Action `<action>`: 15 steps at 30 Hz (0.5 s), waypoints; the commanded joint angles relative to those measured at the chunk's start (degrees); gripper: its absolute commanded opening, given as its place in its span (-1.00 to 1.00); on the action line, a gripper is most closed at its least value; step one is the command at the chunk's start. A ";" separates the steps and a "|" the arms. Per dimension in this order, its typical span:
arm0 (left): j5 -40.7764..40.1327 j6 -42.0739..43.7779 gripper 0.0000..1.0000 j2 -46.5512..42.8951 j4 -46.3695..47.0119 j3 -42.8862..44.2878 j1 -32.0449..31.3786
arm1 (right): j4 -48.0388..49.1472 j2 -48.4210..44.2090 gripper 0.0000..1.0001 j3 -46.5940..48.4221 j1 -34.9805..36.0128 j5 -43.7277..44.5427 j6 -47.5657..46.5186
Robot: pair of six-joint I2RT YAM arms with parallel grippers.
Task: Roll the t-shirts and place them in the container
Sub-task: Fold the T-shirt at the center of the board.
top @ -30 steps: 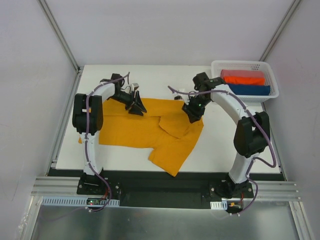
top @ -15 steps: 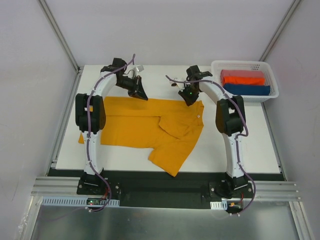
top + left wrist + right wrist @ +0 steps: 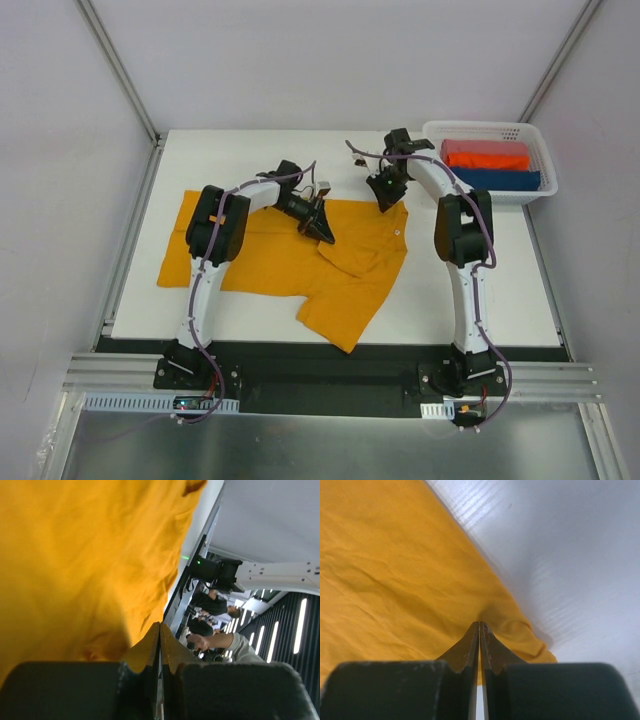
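So the mustard-yellow short-sleeved cloth t-shirt (image 3: 270,265) is lying spread out on the white worktop (image 3: 480,290), kinda rumpled, with one flap folded over near the middle and a corner pointing at the near edge. The black left gripper (image 3: 323,230) is down on the shirt around its middle, a bit toward the far side. On its wrist cam the fingers are pressed flat together with yellow fabric filling most of the view, but honestly I can't tell if any cloth is actually caught between them.

The black right gripper (image 3: 386,198) is at the far edge of the shirt. It's closed too, and on its own cam the fabric puckers up right at the fingertips (image 3: 472,635), so it's just pressing on the cloth there.

The white plastic mesh basket (image 3: 545,150) sits at the far right corner, well apart from the shirt, with a red-orange folded cloth (image 3: 487,155) and a blue folded cloth (image 3: 500,180) inside.
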 commanded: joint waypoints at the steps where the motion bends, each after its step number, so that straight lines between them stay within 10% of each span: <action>1: -1.73 -0.83 -1.00 -0.26 0.31 -4.46 1.94 | -1.31 -6.14 -0.88 0.08 0.21 -2.26 4.90; 15: -12.72 8.40 -0.99 -1.39 -9.27 -5.52 2.82 | -6.94 -5.89 -0.87 -3.78 0.65 -2.10 3.50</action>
